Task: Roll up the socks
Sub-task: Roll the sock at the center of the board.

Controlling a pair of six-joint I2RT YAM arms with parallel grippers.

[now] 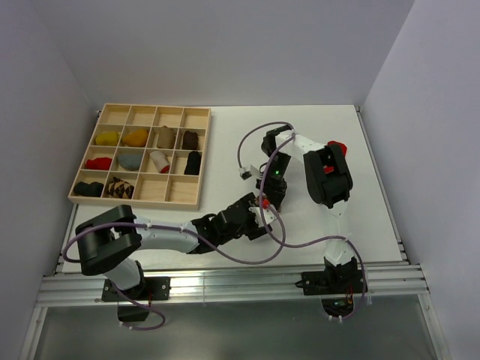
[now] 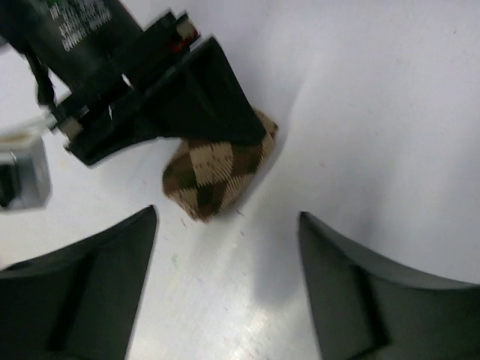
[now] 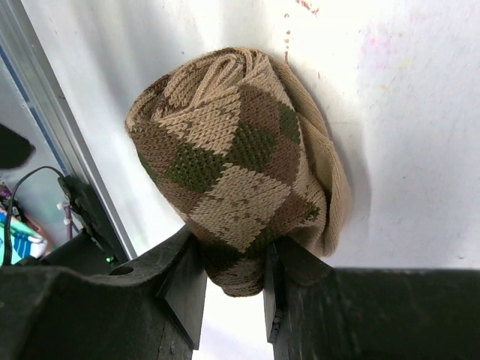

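White desk (image 1: 225, 150) inside a plain, pale-walled enclosure; a wooden compartment tray (image 1: 154, 187) sits at its far left corner, with sock bundles (image 1: 135, 137) of several colours in many of its cells. From my remote station I record the following. The argyle sock (image 3: 240, 165), brown and tan, is a tight roll lying on the desk near the middle, in front of the arm bases and well apart from the tray. My right hand (image 3: 232, 277) is closed on it: both fingers pinch the near end of the roll between them, and the coiled end is visible to the wrist camera. My left hand (image 2: 227, 225) stands wide open and grips nothing; its two fingers sit apart on either side of bare desk, just beside the argyle sock (image 2: 214, 176) but not touching it. In the overhead view the two hands meet close together, and the roll itself is hidden beneath them. A red sock (image 1: 337, 146) shows at the far right of the desk, mostly covered by the right arm; I cannot tell its shape.
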